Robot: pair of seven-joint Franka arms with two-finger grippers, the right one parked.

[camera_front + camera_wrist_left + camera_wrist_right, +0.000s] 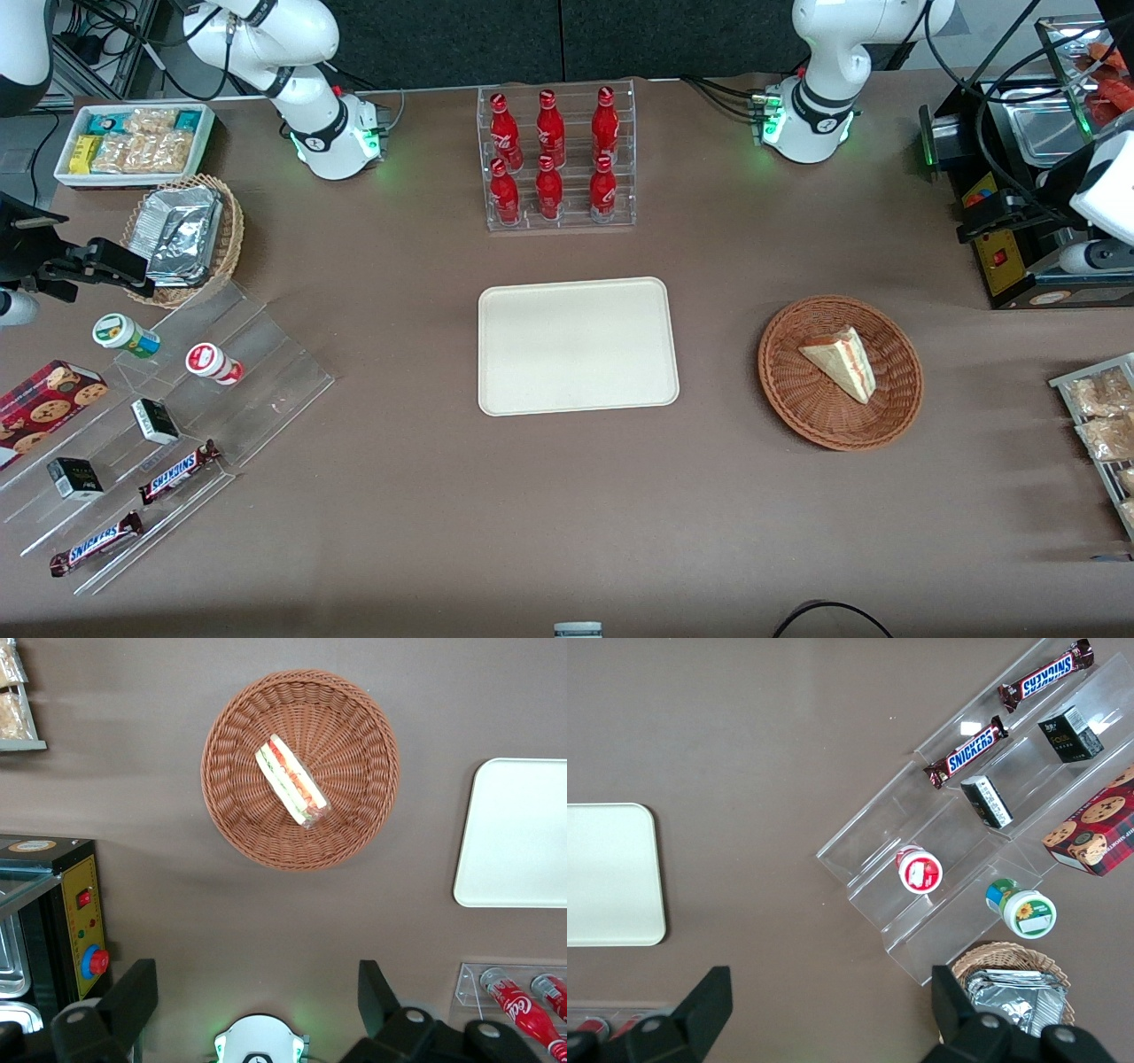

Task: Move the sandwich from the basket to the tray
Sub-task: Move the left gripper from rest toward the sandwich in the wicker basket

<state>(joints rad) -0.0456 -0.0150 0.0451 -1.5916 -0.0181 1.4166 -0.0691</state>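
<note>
Hovering open above the table, tool [257,997] cut off by frame edge

Even, diffuse overhead light; brown matte surface [567,496] evenly lit, shadows soft and faint. Glare on crinkled silver foil packets [182,232] and clear acrylic stepped display [257,354]. Front view sharp. Black two-finger tool [257,1001] blurred, jaws apart, above the surface.

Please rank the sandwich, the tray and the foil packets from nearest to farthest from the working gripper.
Gripper, open, hovers above the table toward the working arm's end.
1. Sandwich, in the basket.
2. Tray, mid-table.
3. Foil packets, at the parked arm's end.
</note>
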